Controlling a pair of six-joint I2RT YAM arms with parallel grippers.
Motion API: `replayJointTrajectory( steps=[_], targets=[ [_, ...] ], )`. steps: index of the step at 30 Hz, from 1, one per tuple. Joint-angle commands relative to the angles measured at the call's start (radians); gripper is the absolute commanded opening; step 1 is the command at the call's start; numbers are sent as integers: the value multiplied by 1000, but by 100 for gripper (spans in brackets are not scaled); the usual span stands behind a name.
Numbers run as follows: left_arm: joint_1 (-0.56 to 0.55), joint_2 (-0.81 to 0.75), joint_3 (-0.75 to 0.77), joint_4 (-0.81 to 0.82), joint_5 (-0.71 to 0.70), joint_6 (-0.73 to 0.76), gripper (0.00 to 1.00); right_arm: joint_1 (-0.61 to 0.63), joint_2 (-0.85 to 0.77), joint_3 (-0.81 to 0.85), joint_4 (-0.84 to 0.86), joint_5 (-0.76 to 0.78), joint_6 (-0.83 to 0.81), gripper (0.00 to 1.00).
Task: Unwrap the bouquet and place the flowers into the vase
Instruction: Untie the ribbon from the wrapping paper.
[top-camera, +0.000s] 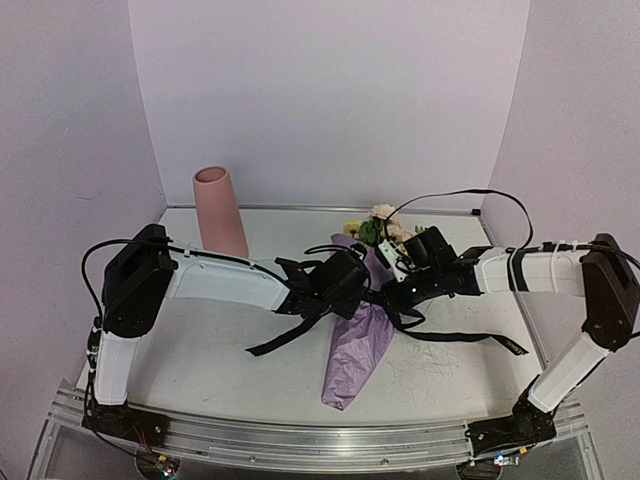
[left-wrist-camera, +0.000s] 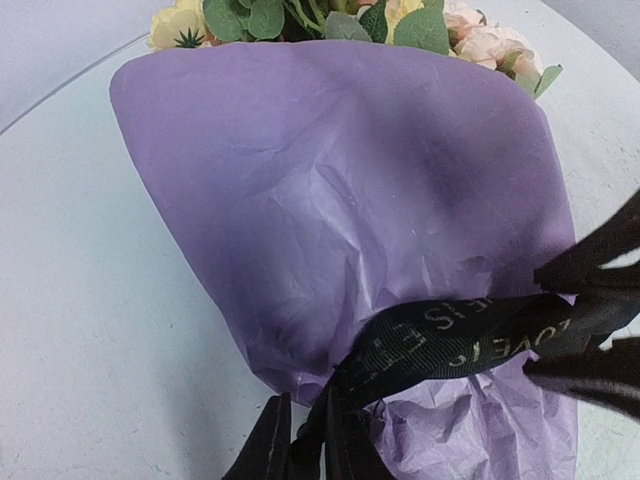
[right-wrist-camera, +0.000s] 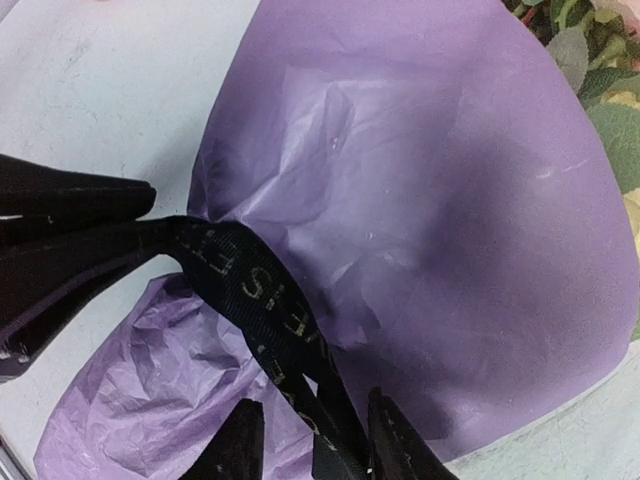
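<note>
The left tool (left-wrist-camera: 308, 425) pinches the bouquet's (left-wrist-camera: 340, 200) ribbon (left-wrist-camera: 450, 345); right tool (right-wrist-camera: 312, 415) straddles it, spread.

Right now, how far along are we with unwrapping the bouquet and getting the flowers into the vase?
Early. Nothing looks finished: the bouquet lies wrapped on the table, black ribbon round its paper. In hand: the left gripper pinches the ribbon; the right gripper straddles it, jaws open. Left: untie, strip the paper, move the flowers into the vase, which holds none.
</note>
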Motion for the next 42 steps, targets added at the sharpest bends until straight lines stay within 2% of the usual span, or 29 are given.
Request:
replayJointTrajectory(
  steps=[1, 3, 12, 17, 23, 28, 31, 37, 42],
  targets=[
    [10, -59, 1, 32, -8, -18, 13, -1, -73, -42, -20, -23, 13, 27],
    [10, -57, 2, 31, -7, -18, 13, -1, -81, -56, -23, -28, 18, 24],
    [11, -40, 9, 29, 0, -1, 14, -1, -106, -83, -40, -33, 31, 24],
    [11, -37, 8, 25, 9, 8, 15, -1, -115, -92, -54, -29, 36, 13],
    [11, -28, 6, 17, 12, 11, 16, -1, -163, -112, -65, 17, 44, 13],
    [12, -13, 12, 1, 25, 18, 18, -1, -203, -118, -81, 35, 45, 0],
    [10, -17, 12, 0, 39, 32, 23, -1, -220, -117, -89, 38, 46, 0],
    [9, -48, 12, -1, 96, 76, 40, -1, -243, -107, -99, 31, 48, 0],
    [7, -69, 7, 2, 114, 98, 46, -1, -241, -99, -102, 25, 46, 0]
  ],
)
